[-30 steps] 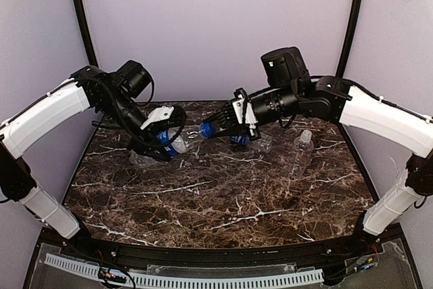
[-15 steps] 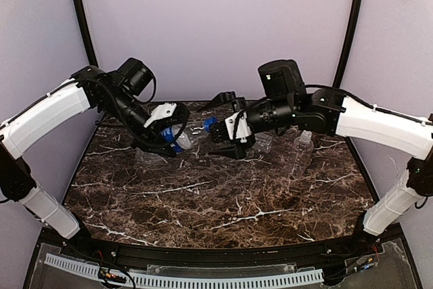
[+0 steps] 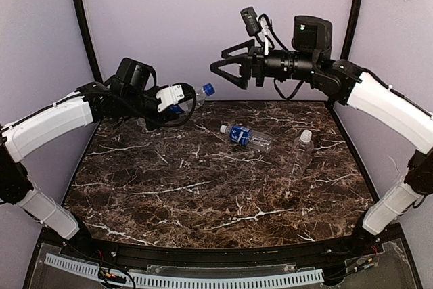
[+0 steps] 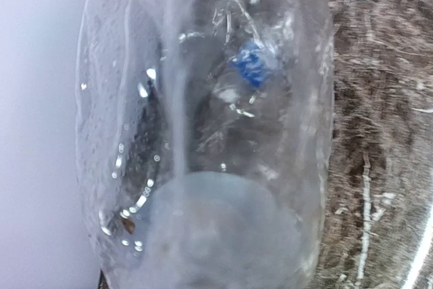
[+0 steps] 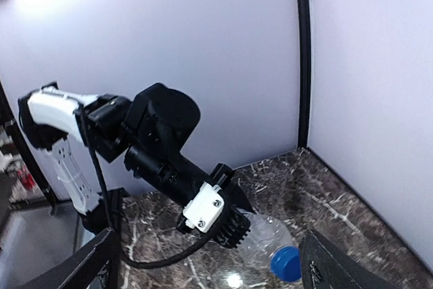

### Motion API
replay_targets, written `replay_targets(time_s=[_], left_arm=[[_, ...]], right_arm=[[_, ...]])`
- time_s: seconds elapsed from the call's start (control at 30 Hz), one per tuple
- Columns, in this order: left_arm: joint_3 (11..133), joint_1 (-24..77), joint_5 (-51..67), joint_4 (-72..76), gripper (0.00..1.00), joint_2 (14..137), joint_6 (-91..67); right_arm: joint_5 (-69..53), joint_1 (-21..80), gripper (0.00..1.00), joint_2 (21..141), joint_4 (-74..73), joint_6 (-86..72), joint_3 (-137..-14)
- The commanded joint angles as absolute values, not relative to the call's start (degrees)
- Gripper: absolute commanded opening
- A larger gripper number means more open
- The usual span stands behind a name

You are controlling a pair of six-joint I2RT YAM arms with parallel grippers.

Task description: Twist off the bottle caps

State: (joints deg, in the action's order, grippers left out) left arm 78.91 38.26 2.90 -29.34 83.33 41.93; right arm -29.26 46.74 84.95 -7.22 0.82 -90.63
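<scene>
Fingers of the left gripper [image 3: 180, 100] are drawn close together on the body of a clear bottle [image 3: 195, 95], held off the table [image 3: 203, 197] at the far left, lying roughly level with its blue cap [image 3: 209, 89] pointing right and screwed on. The left wrist view looks along that bottle [image 4: 203, 133] from its base, the blue label of a bottle on the table showing blurred through the plastic. The right gripper [image 3: 226, 69] stands raised high over the far centre of the table with its jaws spread wide and nothing between them; it is apart from the held bottle. From the right wrist view, the two right fingers [image 5: 81, 262] frame the bottom corners, with the left gripper [image 5: 230, 227], the bottle [image 5: 265, 233] and its blue cap [image 5: 285, 262] between them. A blue-labelled bottle [image 3: 247, 137] lies on its side at far centre, white cap [image 3: 223, 128] pointing left. A plain bottle [image 3: 301, 152] rests near the far right, white cap [image 3: 306, 136] on.
</scene>
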Motion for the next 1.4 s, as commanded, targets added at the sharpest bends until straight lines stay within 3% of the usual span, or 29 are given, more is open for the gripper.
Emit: replay_targets(time_s=[0.0,0.43,0.63,1.0,1.2,1.37], left_arm=[[75.6,38.5,-13.5,-15.1,0.33,81.1,42.8],[70.6,40.2,-15.9,-10.1,0.33,79.1,48.9],[70.6,40.4,-15.1,-9.9,0.33,79.0,49.5],[70.9,40.6,-15.1,-9.5,0.33,79.6,50.1],[70.9,40.7,-15.1,-9.4,0.33,79.7,50.3],[70.8,40.6,-15.5,-8.9,0.33,79.8,50.7]], right_arm=[[-29.4,43.6,0.90,93.9,-15.1,-33.8,-97.6],[-27.8,42.5,0.74,101.9,-13.7,-38.2,-103.1],[-28.3,40.9,0.53,102.5,-12.5,-39.9,-101.2],[-32.3,40.8,0.52,104.8,-12.3,-40.4,-103.1],[-34.9,40.9,0.38,106.4,-12.2,-40.6,-104.8],[-37.7,40.9,0.37,106.7,-11.3,-42.0,-104.5]])
